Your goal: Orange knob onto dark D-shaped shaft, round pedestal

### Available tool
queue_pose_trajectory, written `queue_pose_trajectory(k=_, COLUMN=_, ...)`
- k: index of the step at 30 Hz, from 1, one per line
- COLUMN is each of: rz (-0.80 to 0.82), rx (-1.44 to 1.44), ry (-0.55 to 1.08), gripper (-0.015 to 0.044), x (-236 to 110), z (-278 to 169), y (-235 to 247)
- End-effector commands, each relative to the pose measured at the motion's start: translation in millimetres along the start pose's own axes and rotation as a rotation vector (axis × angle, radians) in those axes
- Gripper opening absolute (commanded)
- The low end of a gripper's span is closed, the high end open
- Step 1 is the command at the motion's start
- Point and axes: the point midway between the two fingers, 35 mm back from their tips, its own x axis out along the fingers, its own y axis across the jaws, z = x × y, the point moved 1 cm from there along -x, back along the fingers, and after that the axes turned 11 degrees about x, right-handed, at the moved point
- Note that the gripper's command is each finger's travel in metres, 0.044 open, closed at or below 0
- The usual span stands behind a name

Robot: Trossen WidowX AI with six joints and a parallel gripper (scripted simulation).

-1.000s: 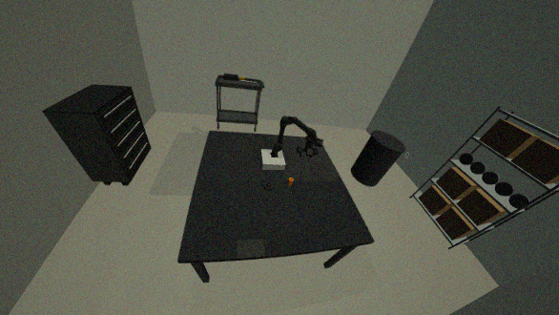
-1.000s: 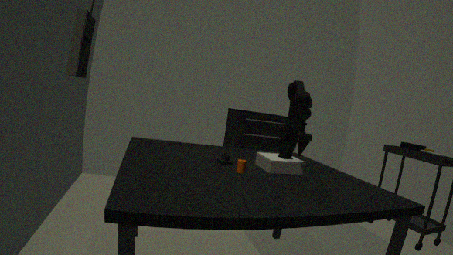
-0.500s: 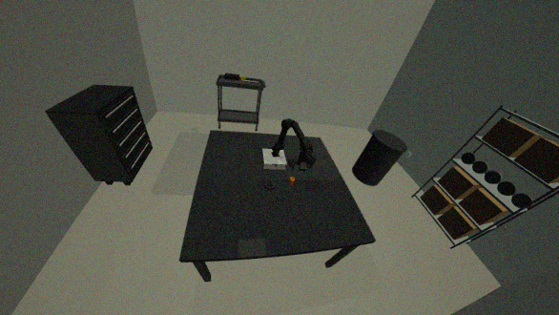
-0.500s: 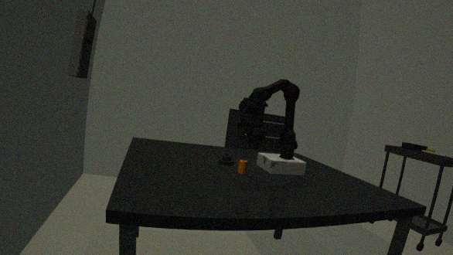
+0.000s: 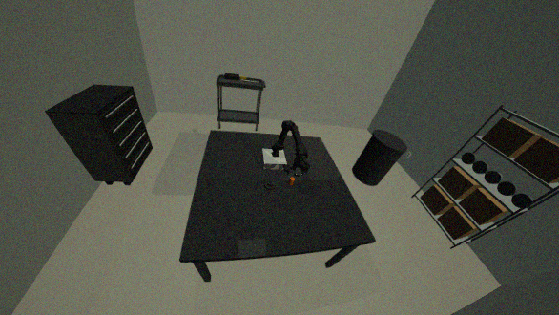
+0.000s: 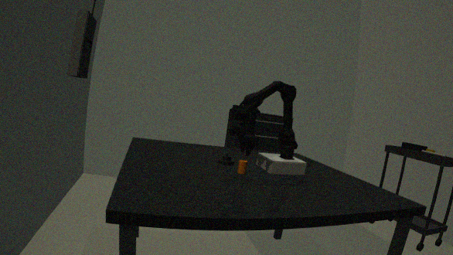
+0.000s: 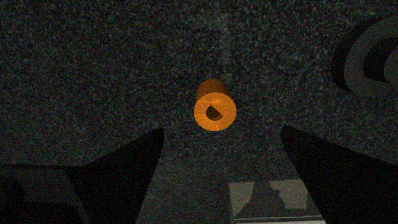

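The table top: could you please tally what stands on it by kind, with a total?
Arm: 1
White base block: 1
Orange knob: 1, standing upright, not in the open claw
Dark pedestal: 1
Total: 4
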Motion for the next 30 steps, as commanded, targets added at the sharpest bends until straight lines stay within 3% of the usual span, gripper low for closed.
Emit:
queue_pose_trajectory(k=1, rz=0.001, rx=-0.005, ry=0.0, gripper=0.044, x=9.2, z=0.1, y=1.4)
queue_pose_trajectory(k=30, rz=0.001, rx=-0.007, ry=0.001, gripper=0.044, x=56.0, z=0.2, y=4.3)
